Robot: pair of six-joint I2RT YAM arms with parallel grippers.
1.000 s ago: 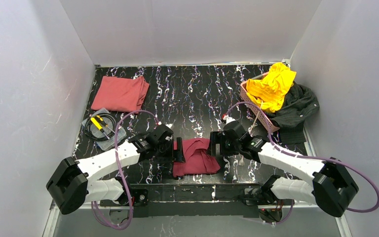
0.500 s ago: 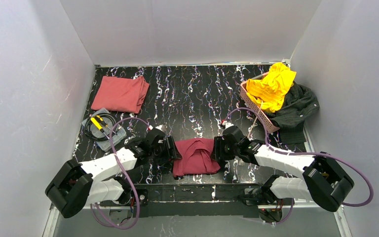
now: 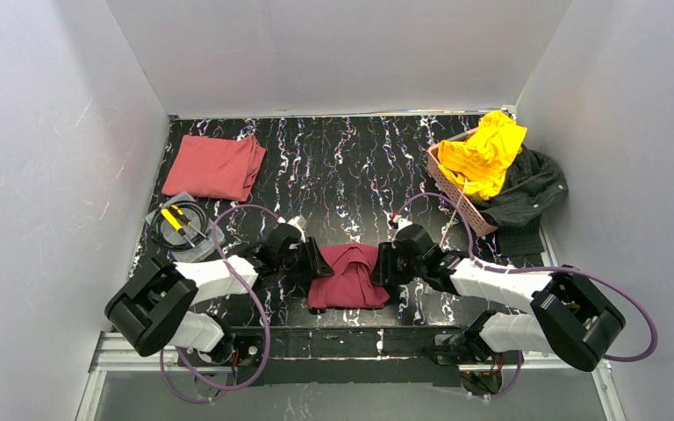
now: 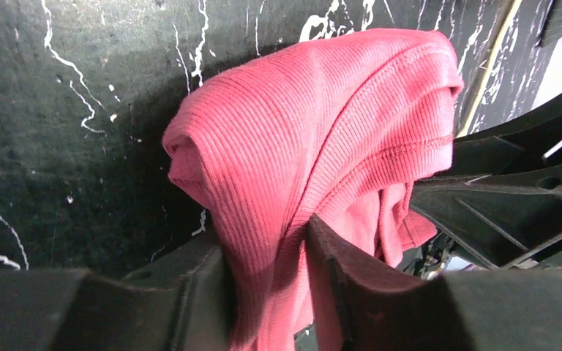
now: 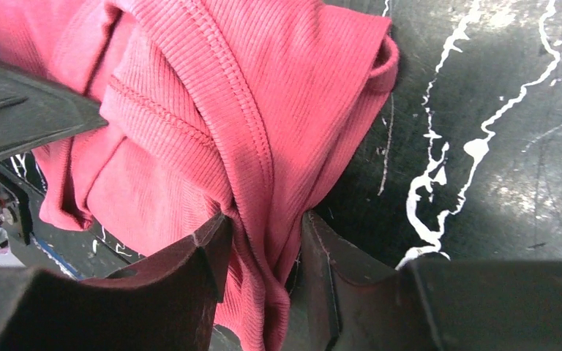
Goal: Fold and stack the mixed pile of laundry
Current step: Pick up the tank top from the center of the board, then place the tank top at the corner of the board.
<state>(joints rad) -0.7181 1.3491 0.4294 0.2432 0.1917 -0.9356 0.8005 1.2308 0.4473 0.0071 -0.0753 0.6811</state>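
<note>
A dark maroon ribbed garment (image 3: 348,276) lies bunched on the black marbled table near the front edge, between my two arms. My left gripper (image 3: 316,261) is at its left edge. In the left wrist view the maroon garment (image 4: 322,124) is pinched between the fingers of the left gripper (image 4: 267,245). My right gripper (image 3: 384,263) is at its right edge. In the right wrist view a fold of the garment (image 5: 212,95) is squeezed in the right gripper (image 5: 263,227). A salmon-red garment (image 3: 215,165) lies folded at the back left. Yellow (image 3: 484,153) and charcoal-black (image 3: 531,189) garments are heaped at the right.
A pink lattice basket (image 3: 456,197) stands under the yellow garment at the right. A clear tray with cables and yellow-handled tools (image 3: 180,228) sits at the left. A thin cream cord (image 4: 494,55) runs across the table beyond the garment. White walls enclose three sides.
Both grippers have moved in from either side of the maroon garment and shut on its left and right edges, bunching the cloth. The other garments have not moved.
</note>
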